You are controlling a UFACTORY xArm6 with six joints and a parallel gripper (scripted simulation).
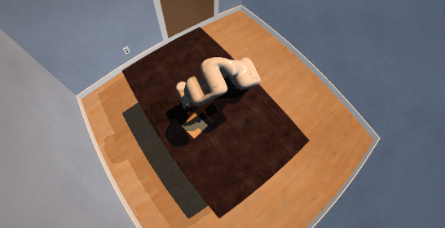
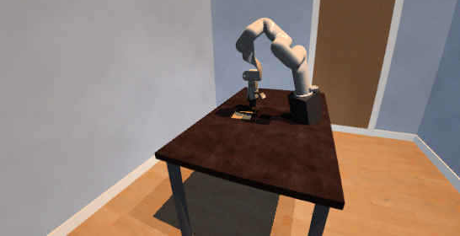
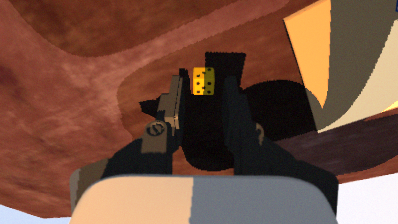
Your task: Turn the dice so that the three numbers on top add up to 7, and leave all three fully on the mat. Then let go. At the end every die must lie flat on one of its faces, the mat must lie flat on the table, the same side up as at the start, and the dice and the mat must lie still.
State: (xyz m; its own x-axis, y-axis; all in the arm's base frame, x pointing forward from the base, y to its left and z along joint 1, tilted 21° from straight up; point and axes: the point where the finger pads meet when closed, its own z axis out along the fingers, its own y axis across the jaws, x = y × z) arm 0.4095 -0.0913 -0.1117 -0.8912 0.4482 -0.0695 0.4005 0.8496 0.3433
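A yellow die (image 3: 200, 81) with dark pips lies on the dark table, off the mat, in the wrist view. My gripper (image 3: 203, 91) (image 1: 190, 109) (image 2: 253, 108) is low over the table and partly open. Its fingers stand on either side of the yellow die, with a gap visible on each side. The small mat (image 3: 309, 42) (image 1: 195, 133) (image 2: 239, 116) lies beside the gripper, partly in shadow. A blue die (image 1: 200, 120) (image 2: 248, 115) is on the mat; only its edge shows at the wrist view's upper right corner. I cannot make out the third die or read the top numbers.
The arm's own shadows fall over the mat and the brown table (image 1: 240, 152) (image 2: 253, 149). The arm's base (image 2: 305, 108) stands at the table's edge. The table edge opposite the base is close to the mat.
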